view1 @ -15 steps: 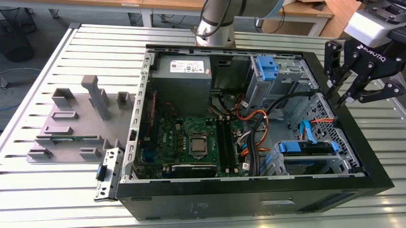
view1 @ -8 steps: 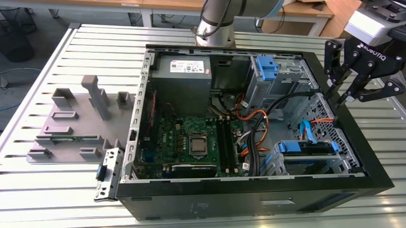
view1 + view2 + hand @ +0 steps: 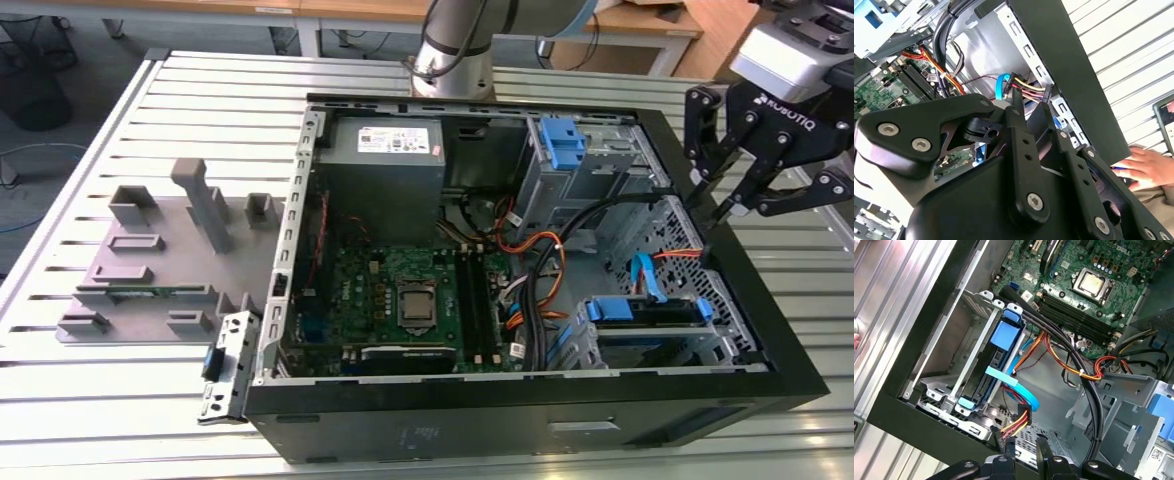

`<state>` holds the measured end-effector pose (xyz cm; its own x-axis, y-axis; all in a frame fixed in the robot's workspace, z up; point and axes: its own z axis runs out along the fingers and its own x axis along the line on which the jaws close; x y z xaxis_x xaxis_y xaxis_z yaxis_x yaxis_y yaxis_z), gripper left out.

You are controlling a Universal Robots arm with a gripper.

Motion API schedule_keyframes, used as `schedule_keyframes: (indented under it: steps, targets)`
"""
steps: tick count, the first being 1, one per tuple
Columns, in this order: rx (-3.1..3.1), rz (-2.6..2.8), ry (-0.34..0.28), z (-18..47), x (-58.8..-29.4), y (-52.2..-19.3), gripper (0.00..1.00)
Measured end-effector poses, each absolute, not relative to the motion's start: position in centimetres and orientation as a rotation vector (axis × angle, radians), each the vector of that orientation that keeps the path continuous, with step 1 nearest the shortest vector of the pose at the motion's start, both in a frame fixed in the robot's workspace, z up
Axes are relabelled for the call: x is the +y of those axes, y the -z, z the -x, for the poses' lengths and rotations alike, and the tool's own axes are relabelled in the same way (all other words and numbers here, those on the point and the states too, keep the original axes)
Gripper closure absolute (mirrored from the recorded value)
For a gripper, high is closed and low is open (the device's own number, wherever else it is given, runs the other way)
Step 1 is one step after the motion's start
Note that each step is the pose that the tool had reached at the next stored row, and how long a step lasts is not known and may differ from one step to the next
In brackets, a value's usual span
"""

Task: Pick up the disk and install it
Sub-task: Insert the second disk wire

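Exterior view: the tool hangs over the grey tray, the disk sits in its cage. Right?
No: in the exterior view the tool hangs over the computer case, at that view's right, not the grey tray. The disk sits in its cage.

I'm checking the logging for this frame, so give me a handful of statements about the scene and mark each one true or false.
1. The computer case lies open with its motherboard exposed. True.
2. The gripper hangs over the grey fixture block beside the case. False: it hangs by the case's edge at the exterior view's right, far from the fixture block.
3. The disk, in its blue frame, sits in the drive cage. True.
4. A person's hand rests outside the case in the second wrist view. True.
5. The gripper holds the disk. False: nothing is between its fingers.
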<state>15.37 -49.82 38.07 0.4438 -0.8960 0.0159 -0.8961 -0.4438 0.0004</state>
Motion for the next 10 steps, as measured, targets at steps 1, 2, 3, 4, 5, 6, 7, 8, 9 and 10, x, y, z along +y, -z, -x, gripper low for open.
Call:
schedule_keyframes:
  steps: [1, 2, 3, 4, 5, 6, 7, 8, 9, 10]
  targets:
    - [-1.651, -2.662, -0.020, -15.4, -49.9, -38.1, 0.69]
    - [-1.651, -2.662, -0.020, -15.4, -50.0, -38.0, 0.69]
    - [-1.650, -2.662, -0.020, -15.4, -50.1, -38.0, 0.69]
    - [-1.650, -2.663, -0.020, -15.4, -50.2, -38.0, 0.69]
    - [-1.650, -2.663, -0.020, -15.4, -50.3, -38.0, 0.69]
    - [-1.650, -2.663, -0.020, -15.4, -50.5, -38.0, 0.69]
    - [-1.650, -2.663, -0.020, -15.4, -50.7, -38.0, 0.69]
    - [-1.650, -2.663, -0.020, -15.4, -50.9, -38.0, 0.69]
    - [-1.650, -2.663, -0.020, -15.4, -51.1, -38.0, 0.69]
    - [-1.650, -2.663, -0.020, -15.4, -51.3, -38.0, 0.69]
